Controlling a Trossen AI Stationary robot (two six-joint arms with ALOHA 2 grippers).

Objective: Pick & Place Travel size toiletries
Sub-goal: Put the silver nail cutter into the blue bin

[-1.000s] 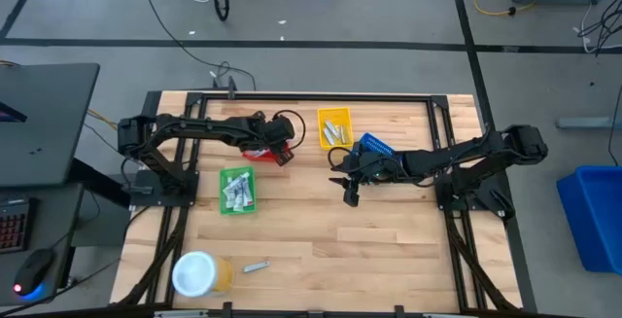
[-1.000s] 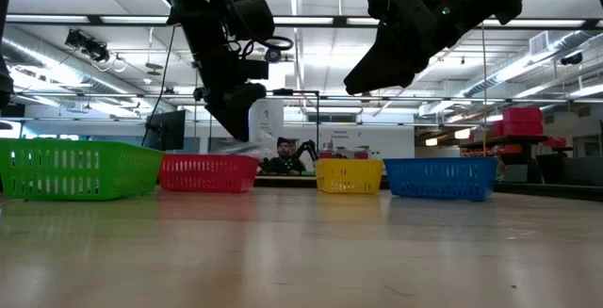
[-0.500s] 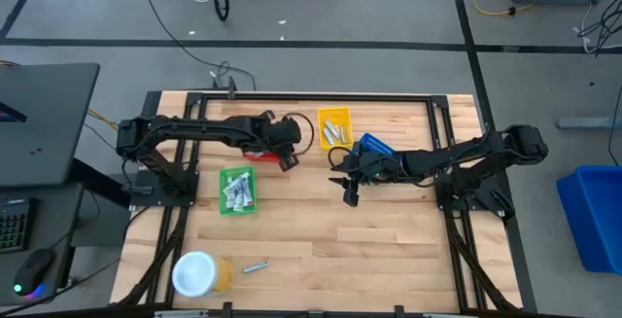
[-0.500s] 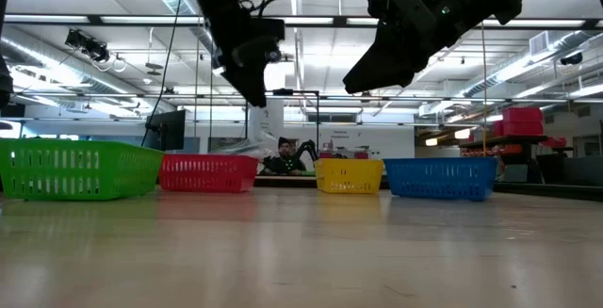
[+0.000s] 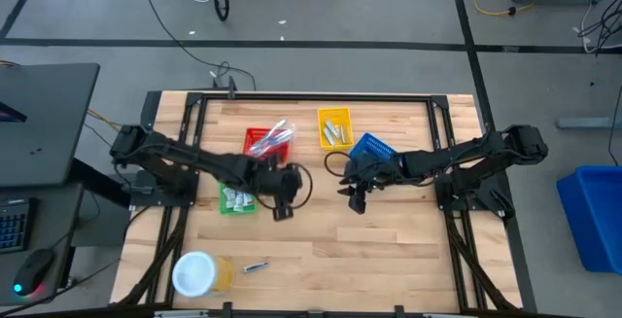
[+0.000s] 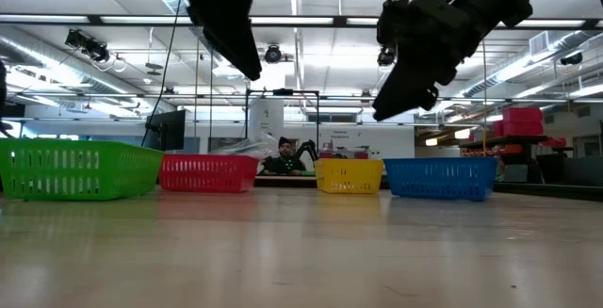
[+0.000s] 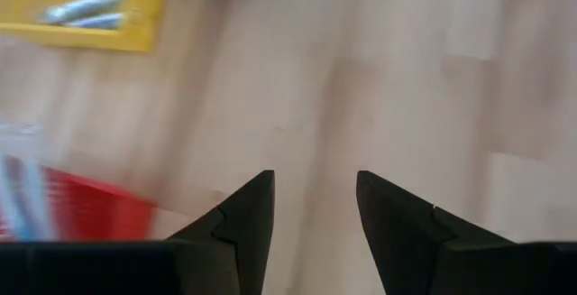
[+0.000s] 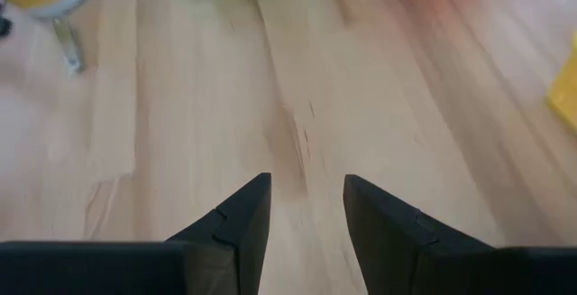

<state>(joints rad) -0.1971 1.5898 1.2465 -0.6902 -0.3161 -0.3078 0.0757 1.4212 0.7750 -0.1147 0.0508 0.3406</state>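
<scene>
My left gripper [image 5: 282, 213] hangs open and empty over bare wood in the middle of the table, next to the green basket [image 5: 236, 199]; its wrist view [image 7: 315, 182] shows only wood between the fingers. My right gripper [image 5: 357, 203] is open and empty above the table in front of the blue basket [image 5: 373, 147]; its wrist view [image 8: 306, 182] shows bare wood. Toiletries lie in the red basket [image 5: 266, 141], the yellow basket [image 5: 333, 126] and the green basket. One small silver tube [image 5: 255, 266] lies on the table near the jar.
A large white-lidded yellowish jar [image 5: 198, 272] stands at the near left. The four baskets sit in the far half of the table. In the low view both grippers [image 6: 250, 68] [image 6: 384, 112] hang well above the table top. Bare wood lies at the near right.
My left gripper has gone from above the red basket toward the table's near edge and now hangs beside the green basket. The red basket, hidden before by the arm, shows with its contents. My right gripper has shifted a little toward the table's right.
</scene>
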